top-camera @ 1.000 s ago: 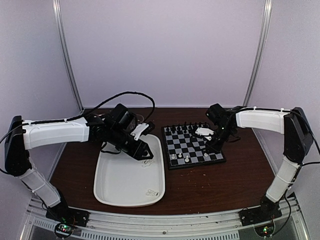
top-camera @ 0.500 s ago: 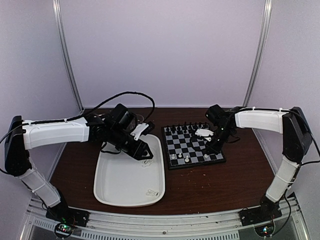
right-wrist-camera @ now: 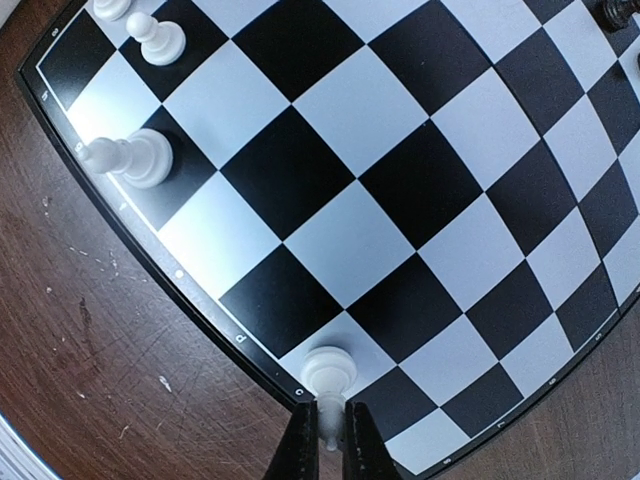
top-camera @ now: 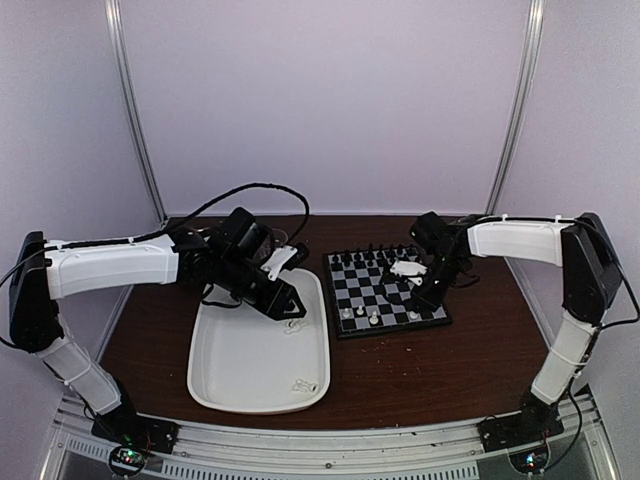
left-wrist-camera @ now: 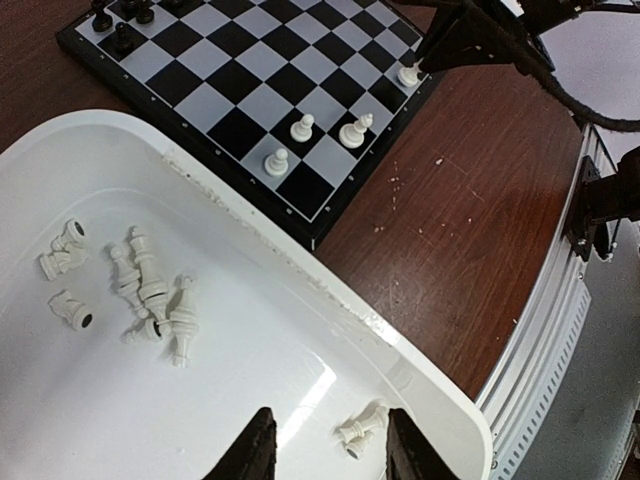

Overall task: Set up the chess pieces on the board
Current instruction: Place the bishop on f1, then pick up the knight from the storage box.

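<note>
1. My right gripper (right-wrist-camera: 325, 445) is pinched shut on a white chessman (right-wrist-camera: 328, 372). The piece stands in the near row of the board (top-camera: 386, 290), toward its right corner.
2. Three more white chessmen (left-wrist-camera: 301, 127) stand by the board's near edge, left of that piece.
3. My left gripper (left-wrist-camera: 328, 432) hangs with its jaws apart over the white tray (top-camera: 250, 375), left of the board. Loose white chessmen (left-wrist-camera: 150, 295) lie in the tray, and two of them (left-wrist-camera: 360, 432) are right below the fingers.
</note>
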Robot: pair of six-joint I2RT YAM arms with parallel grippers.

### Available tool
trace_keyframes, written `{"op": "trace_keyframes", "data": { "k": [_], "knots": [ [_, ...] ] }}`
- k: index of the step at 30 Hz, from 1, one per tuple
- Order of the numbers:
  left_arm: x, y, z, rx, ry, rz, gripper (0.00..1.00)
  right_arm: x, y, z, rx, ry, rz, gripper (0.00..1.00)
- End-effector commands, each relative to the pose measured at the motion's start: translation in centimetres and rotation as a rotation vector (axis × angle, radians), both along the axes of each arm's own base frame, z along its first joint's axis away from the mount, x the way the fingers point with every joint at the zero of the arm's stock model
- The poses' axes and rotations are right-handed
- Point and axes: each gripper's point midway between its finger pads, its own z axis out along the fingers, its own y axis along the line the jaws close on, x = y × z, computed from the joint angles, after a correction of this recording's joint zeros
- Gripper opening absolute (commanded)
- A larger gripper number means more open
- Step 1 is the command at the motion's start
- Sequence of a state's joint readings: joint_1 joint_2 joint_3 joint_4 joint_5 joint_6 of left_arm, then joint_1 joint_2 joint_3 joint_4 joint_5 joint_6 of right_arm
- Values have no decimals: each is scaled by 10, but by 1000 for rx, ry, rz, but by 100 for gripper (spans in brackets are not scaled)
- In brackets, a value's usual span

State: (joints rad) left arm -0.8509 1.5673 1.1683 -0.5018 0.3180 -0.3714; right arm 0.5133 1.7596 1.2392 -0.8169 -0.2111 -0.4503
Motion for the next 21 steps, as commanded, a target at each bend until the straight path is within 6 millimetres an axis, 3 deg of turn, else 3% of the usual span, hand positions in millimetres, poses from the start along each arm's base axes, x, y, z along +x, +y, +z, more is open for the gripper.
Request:
{"op": "trace_keyframes", "data": {
  "k": [1, 6, 12, 17, 21],
  "knots": [
    [2, -2, 1, -11, -16, -2, 38, 1, -1, -6, -29, 6, 13, 8],
    [2, -1, 0, -9, -15, 1, 38, 2, 2, 0, -15, -1, 3, 21],
    [3, 7, -3, 21, -29, 23, 38, 0, 5, 54, 56, -76, -11, 38],
    [26, 41, -26, 174, -41, 189, 38, -5, -1, 90, 114, -154, -7, 39],
    [45, 86, -55, 401, -11, 357, 37, -11, -4, 95, 226, -181, -21, 38]
  ]
}}
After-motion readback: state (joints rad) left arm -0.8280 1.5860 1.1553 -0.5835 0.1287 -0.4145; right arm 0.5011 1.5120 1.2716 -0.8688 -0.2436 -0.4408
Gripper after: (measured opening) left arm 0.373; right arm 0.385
